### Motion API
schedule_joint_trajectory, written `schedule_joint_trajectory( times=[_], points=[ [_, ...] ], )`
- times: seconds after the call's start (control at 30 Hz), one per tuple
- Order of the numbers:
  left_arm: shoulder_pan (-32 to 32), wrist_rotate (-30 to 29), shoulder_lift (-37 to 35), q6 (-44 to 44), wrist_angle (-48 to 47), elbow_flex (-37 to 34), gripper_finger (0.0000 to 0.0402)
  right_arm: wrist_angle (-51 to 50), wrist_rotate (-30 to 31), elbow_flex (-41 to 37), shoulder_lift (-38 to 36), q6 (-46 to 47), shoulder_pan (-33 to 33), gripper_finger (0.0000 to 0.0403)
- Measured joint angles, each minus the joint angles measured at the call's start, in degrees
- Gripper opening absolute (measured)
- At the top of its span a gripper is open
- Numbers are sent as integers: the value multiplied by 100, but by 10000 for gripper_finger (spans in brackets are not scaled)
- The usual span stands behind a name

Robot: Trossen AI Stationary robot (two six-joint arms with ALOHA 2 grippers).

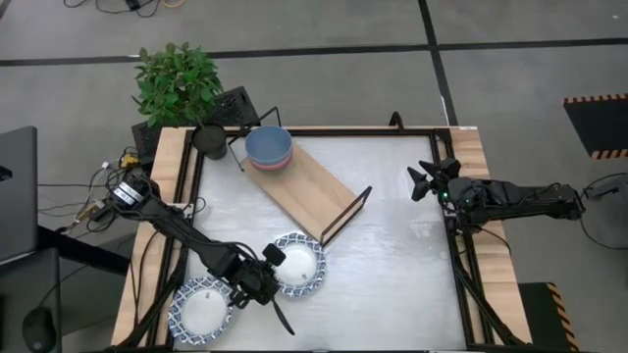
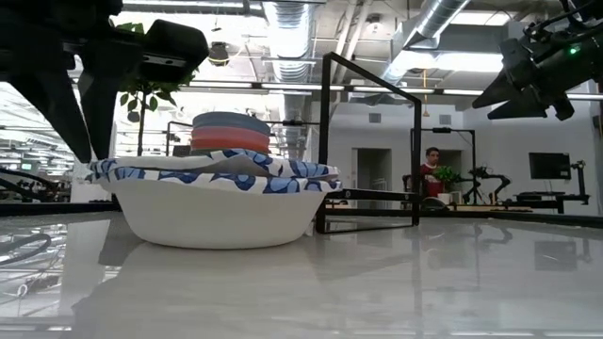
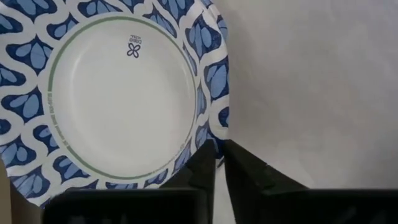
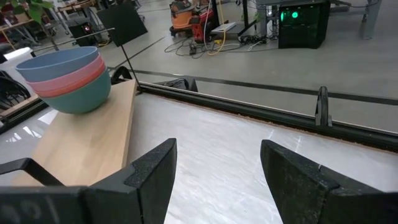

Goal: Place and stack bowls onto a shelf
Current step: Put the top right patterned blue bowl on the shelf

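2 glossy scallop-rimmed bowls (image 1: 297,263); left tool (image 1: 263,277) apparently pinching 1 rim, right tool (image 1: 424,180) wide.

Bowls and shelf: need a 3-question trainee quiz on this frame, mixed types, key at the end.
1. True or false: the stack of small bowls sits at the shelf end nearest the plant.
2. How many patterned bowls are on the table? A) one B) two C) three
3. Which gripper is at a patterned bowl's rim?

Key
1. True.
2. B: one by the shelf's near end, another beside it.
3. The left gripper, shut on the rim of the patterned bowl by the shelf's near end; the right gripper waits open at the table's right edge.
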Motion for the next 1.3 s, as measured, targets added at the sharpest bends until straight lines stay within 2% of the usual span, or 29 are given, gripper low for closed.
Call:
schedule_joint_trajectory(
  times=[0.2,0.7,0.9,1.1,1.3],
  points=[
    [0,-22,0,-56,2,0,1,0,0,0,0,0,0,260],
    [-22,-412,-11,-1014,-112,132,3,2,1,0,1,-2,-1,260],
    [-21,-448,-50,-1257,40,201,43,2,2,0,2,-2,-2,260],
    [102,-803,-61,-1724,123,749,98,2,0,0,2,-2,-2,260],
    [367,-879,-46,-1690,756,920,113,0,2,0,0,235,0,260]
  ],
)
